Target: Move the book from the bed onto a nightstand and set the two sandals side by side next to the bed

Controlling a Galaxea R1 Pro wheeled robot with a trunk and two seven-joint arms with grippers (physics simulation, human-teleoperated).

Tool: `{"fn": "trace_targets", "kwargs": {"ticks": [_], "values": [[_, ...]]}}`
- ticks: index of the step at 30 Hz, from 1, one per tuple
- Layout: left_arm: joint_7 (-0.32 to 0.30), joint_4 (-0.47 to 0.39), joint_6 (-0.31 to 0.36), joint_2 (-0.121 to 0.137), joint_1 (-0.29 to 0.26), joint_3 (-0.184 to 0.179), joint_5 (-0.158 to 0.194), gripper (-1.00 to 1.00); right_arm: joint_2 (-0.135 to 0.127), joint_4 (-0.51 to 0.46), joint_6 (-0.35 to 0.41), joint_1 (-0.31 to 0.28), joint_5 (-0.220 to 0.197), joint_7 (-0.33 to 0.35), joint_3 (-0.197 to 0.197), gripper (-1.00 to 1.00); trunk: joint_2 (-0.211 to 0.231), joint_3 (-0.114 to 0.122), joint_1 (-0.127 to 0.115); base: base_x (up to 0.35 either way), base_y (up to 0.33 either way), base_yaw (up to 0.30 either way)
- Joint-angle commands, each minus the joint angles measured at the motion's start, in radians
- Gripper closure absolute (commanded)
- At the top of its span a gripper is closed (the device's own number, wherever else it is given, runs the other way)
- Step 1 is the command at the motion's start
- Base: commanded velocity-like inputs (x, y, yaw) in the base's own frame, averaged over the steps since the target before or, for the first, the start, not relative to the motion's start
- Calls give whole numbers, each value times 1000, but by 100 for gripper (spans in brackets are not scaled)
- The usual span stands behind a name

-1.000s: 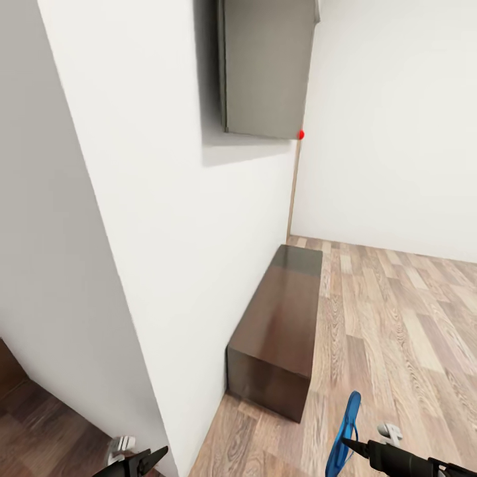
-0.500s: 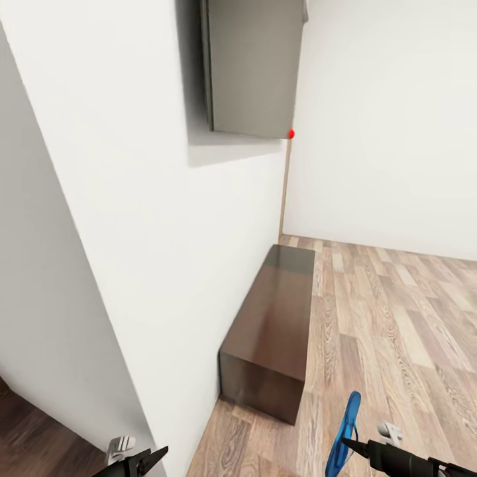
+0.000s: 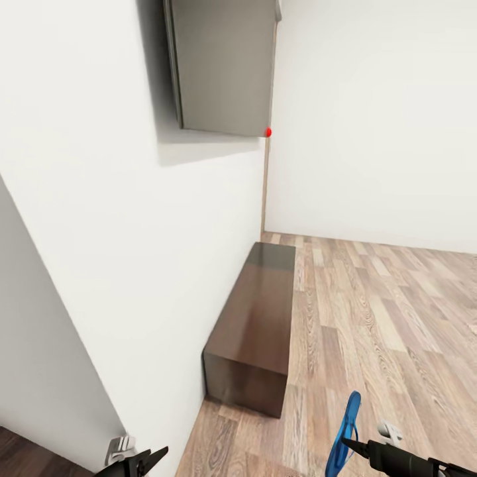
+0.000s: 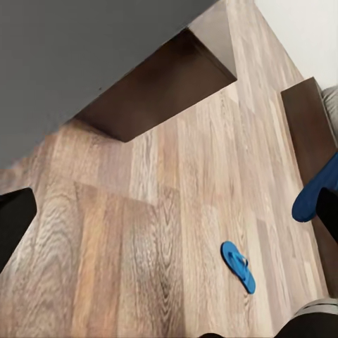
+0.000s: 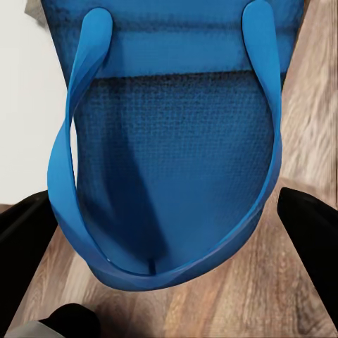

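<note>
Bright blue flip-flop sandal (image 3: 344, 434) held by the right gripper (image 3: 350, 445) at the bottom right of the head view. Its long axis stands nearly upright, one end up, tilted slightly; which end is toe or heel cannot be told there. The black gripper tip meets it low on its length. In the right wrist view the same sandal (image 5: 172, 141) faces the camera with its textured sole and thin thong straps, the straps meeting near the gripper; black fingers (image 5: 310, 232) sit at either side of the sole. Right gripper is clamped on this sandal.

Second bright blue flip-flop (image 4: 238, 265) lies flat on the light brown wood-plank floor (image 4: 141, 232) in the left wrist view, strap side up, well apart from the furniture. The held sandal's rounded end (image 4: 315, 193) also shows there.

Left gripper (image 3: 147, 458) is at the bottom left of the head view, its dark fingers parted, nothing between them.

Long low dark-wood bench (image 3: 252, 324) stands on the floor with its long side against the white wall (image 3: 132, 218), long axis running away from the camera. A grey flat panel (image 3: 222, 63) is mounted on the wall above it, with a small red dot (image 3: 267, 132) at its lower corner.
</note>
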Motion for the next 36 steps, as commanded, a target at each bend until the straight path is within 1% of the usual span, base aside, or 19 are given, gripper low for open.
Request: {"fn": "trace_targets", "kwargs": {"ticks": [1, 19, 33, 36], "values": [[-3, 0, 9, 0, 0, 1, 8, -100, 0, 0, 10, -1, 1, 3, -8, 100, 0, -1, 0, 0, 0, -178], [-3, 0, 9, 1, 0, 1, 8, -100, 0, 0, 10, -1, 1, 3, -8, 100, 0, -10, 0, 0, 0, -150], [-3, 0, 9, 0, 0, 1, 8, -100, 0, 0, 10, -1, 1, 3, -8, 100, 0, -11, 0, 0, 0, -18], [-3, 0, 9, 0, 0, 1, 8, -100, 0, 0, 10, -1, 1, 4, -8, 100, 0, -11, 0, 0, 0, -128]]}}
